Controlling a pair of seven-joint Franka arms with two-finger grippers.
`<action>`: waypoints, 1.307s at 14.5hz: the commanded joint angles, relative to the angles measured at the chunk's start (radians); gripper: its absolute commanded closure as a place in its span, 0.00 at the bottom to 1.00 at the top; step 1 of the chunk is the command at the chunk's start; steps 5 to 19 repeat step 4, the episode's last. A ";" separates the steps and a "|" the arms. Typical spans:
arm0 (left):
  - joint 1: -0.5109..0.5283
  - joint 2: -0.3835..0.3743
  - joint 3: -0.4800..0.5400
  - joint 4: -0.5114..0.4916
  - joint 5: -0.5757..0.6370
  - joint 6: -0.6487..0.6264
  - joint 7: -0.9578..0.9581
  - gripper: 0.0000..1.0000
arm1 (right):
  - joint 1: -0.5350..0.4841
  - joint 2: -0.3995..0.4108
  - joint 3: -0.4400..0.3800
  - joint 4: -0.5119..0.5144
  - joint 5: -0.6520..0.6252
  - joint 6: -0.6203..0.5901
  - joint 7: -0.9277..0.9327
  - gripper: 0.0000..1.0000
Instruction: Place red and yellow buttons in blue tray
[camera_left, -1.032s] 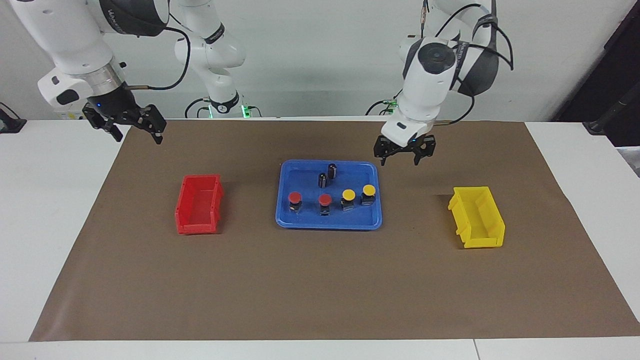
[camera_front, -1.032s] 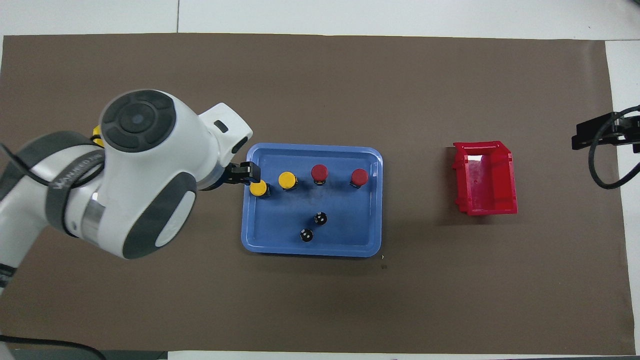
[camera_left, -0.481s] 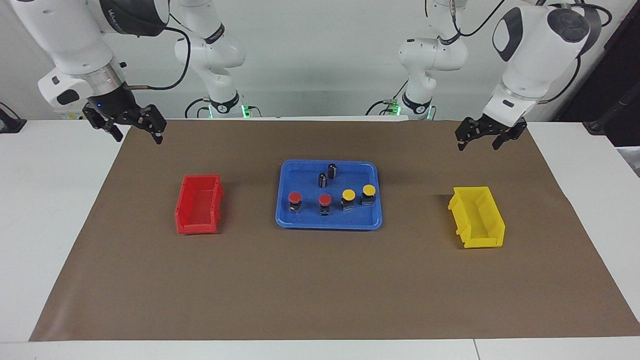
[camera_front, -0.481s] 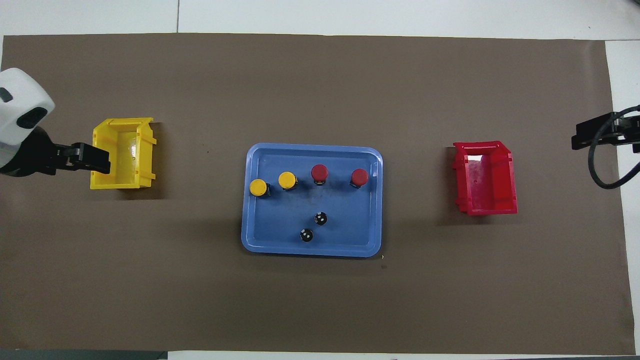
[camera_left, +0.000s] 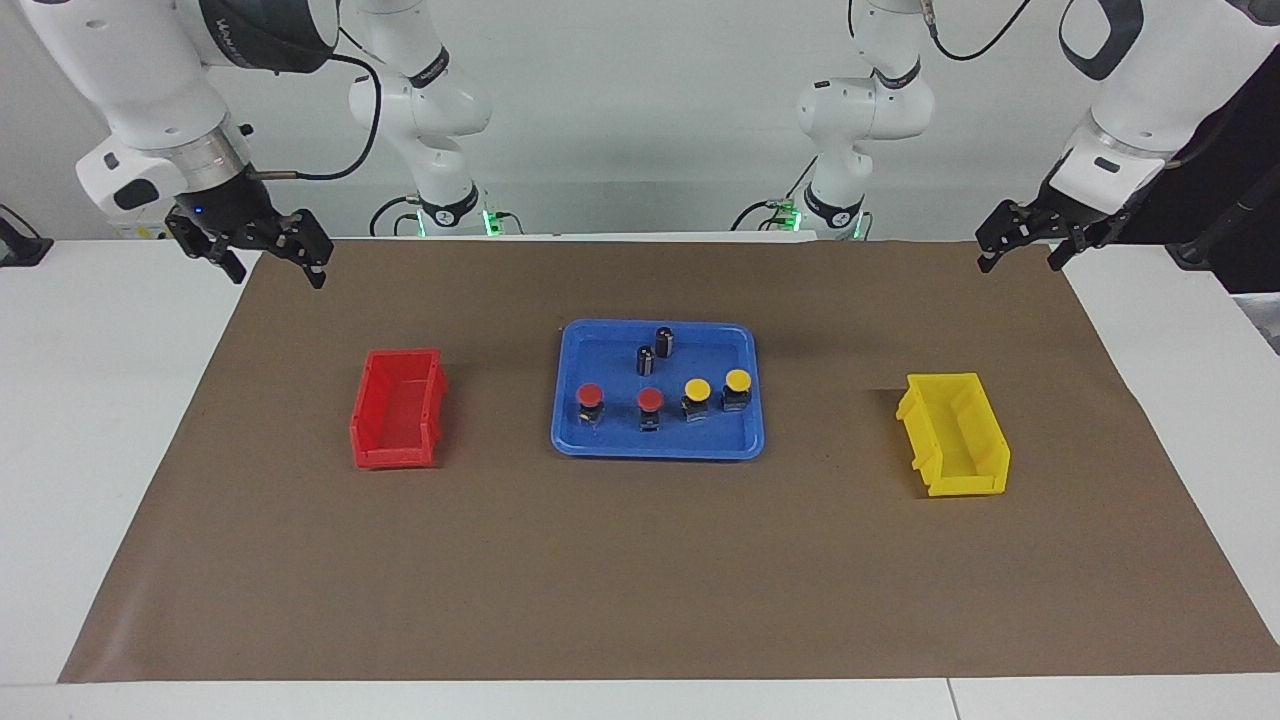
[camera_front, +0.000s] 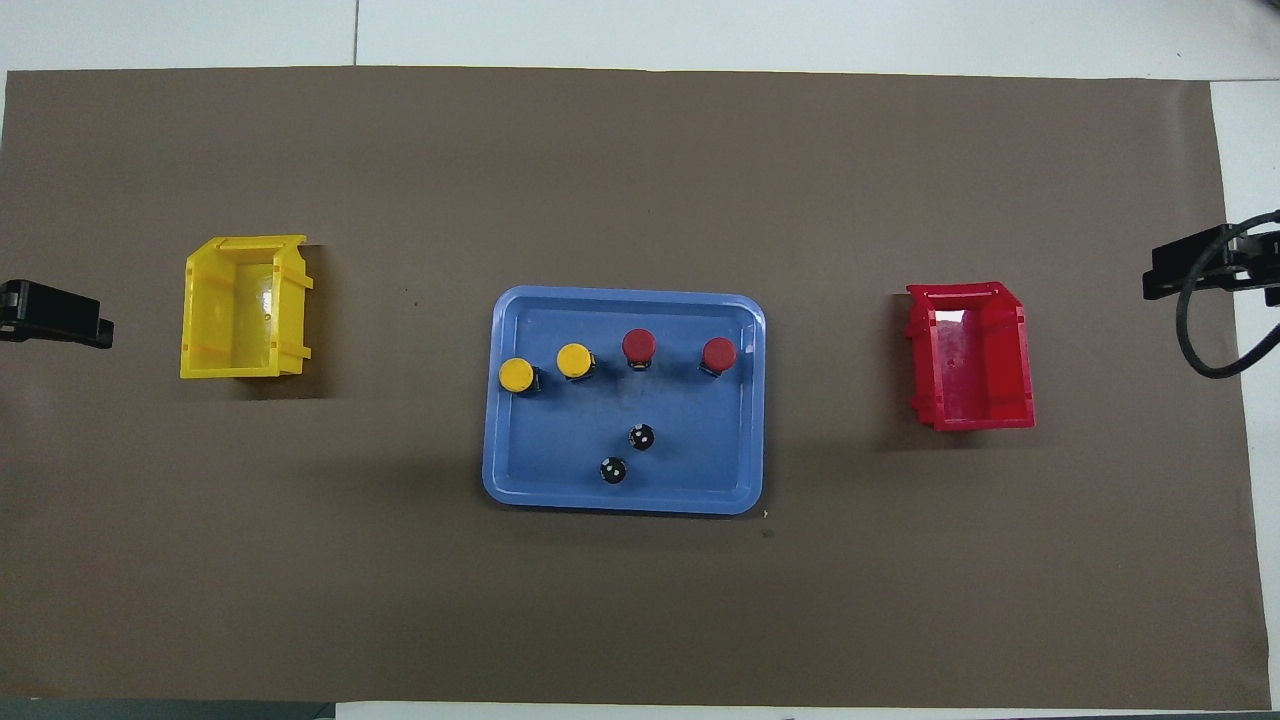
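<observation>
The blue tray (camera_left: 655, 450) lies in the middle of the brown mat; it also shows in the overhead view (camera_front: 560, 440). In it two red buttons (camera_left: 590, 394) (camera_left: 650, 400) and two yellow buttons (camera_left: 697, 388) (camera_left: 738, 380) stand in a row, upright. From above the yellow ones (camera_front: 516, 374) (camera_front: 574, 360) are toward the left arm's end and the red ones (camera_front: 638, 345) (camera_front: 718, 353) toward the right arm's end. My left gripper (camera_left: 1018, 262) is open and empty, up over the mat's edge at its own end. My right gripper (camera_left: 278, 275) is open and empty over the mat's edge, waiting.
Two dark capless cylinders (camera_left: 645, 360) (camera_left: 664, 341) stand in the tray, nearer to the robots than the buttons. An empty red bin (camera_left: 398, 407) sits toward the right arm's end, an empty yellow bin (camera_left: 955, 433) toward the left arm's end.
My left arm has pulled away from over the tray's edge, past the yellow bin, to the mat's edge at its own end. The buttons and the right arm have not moved.
</observation>
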 joint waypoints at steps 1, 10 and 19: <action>0.033 0.000 -0.012 0.019 0.015 -0.031 0.032 0.00 | -0.006 -0.016 0.004 -0.022 0.004 0.011 -0.025 0.00; 0.034 -0.003 -0.005 0.024 0.013 -0.031 0.054 0.00 | -0.006 -0.016 0.004 -0.022 0.004 0.011 -0.025 0.00; 0.034 -0.003 -0.005 0.024 0.013 -0.031 0.054 0.00 | -0.006 -0.016 0.004 -0.022 0.004 0.011 -0.025 0.00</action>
